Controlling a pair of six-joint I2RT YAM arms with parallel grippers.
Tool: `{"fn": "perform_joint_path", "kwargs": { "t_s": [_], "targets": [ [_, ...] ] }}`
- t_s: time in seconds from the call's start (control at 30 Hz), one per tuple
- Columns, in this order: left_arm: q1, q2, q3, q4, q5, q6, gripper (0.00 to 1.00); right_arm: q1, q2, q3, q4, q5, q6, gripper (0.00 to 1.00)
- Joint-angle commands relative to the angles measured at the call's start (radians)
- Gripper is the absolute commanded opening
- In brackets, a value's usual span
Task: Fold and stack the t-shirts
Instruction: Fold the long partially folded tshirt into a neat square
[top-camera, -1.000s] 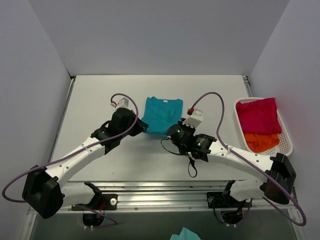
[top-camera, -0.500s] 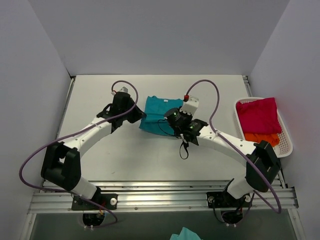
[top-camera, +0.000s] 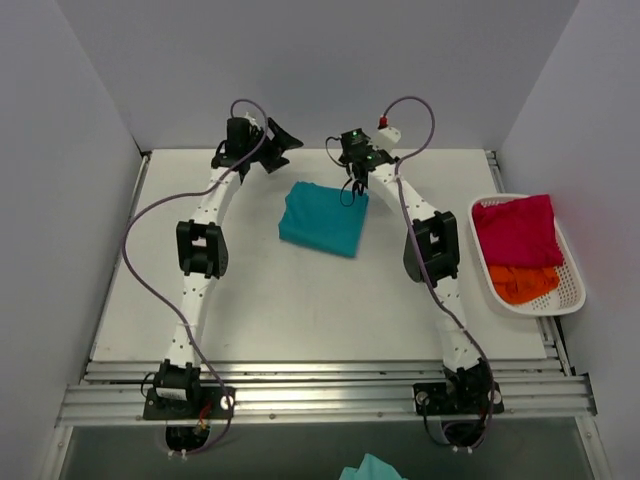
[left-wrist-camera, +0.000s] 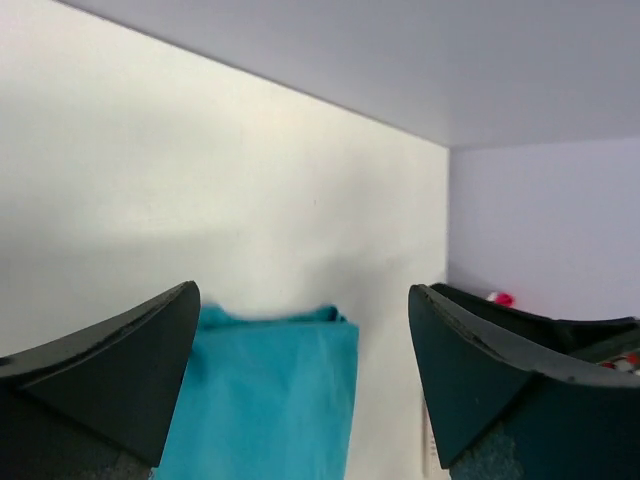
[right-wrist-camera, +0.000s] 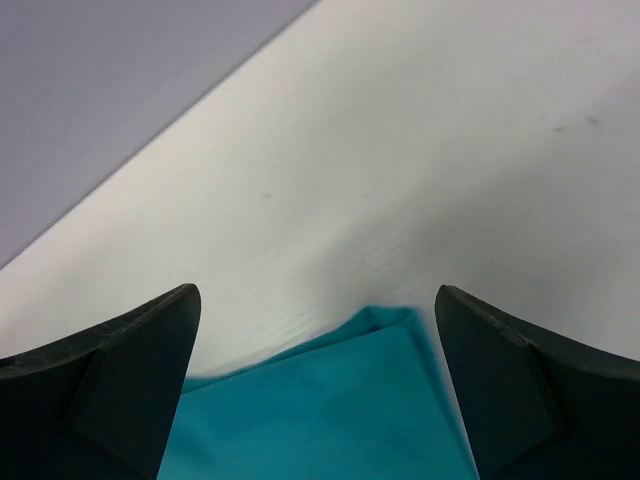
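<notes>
White table (top-camera: 250, 290) bears teal t-shirt (top-camera: 323, 218), now folded; left fingers (left-wrist-camera: 110, 380) and right fingers (right-wrist-camera: 110, 380) moved rearward, spread

Teal t-shirt (top-camera: 322, 218) — folded, lying flat.

Lab test cell: bare grey walls (top-camera: 320, 70), white table (top-camera: 300, 300), aluminium rail (top-camera: 320, 398)
</notes>
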Motion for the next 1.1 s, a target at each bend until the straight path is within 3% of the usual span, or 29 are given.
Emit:
{"fn": "perform_joint_path", "kwargs": {
  "t_s": [0.0,0.07,0.1,0.2,0.4,0.57,0.67,0.77,1.07],
  "targets": [
    [0.071,0.349,0.707,-0.013,0.323,-0.258,0.94,-0.024,-0.031,0.115,-0.202,0.039,0.055,1.00],
    [0.100,0.275,0.565,0.113,0.377,-0.277,0.94,-0.019,-0.135,-0.047,-0.076,0.025,0.049,1.00],
    [0.106,0.112,0.295,0.129,0.364,-0.228,0.94,-0.016,-0.168,-0.097,-0.015,0.027,0.045,1.00],
    [0.134,-0.185,-0.177,0.191,0.205,-0.026,0.94,-0.013,-0.249,-0.212,0.006,0.043,0.025,1.00],
    [0.180,-0.336,-0.372,-0.045,0.056,0.201,0.94,-0.016,-0.451,-0.499,0.114,0.045,-0.046,1.00],
    [0.134,-0.487,-0.718,-0.055,-0.116,0.332,0.94,0.002,-0.625,-0.693,0.161,0.047,-0.081,1.00],
    [0.097,-0.516,-0.798,-0.098,-0.222,0.386,0.94,0.007,-0.741,-0.833,0.185,0.054,-0.071,1.00],
    [0.051,-0.469,-0.777,-0.182,-0.311,0.407,0.94,0.005,-0.865,-0.947,0.226,0.056,-0.067,1.00],
    [-0.050,-0.360,-0.751,-0.118,-0.282,0.386,0.94,-0.009,-1.120,-1.034,0.211,0.106,-0.086,1.00]
  ]
}}
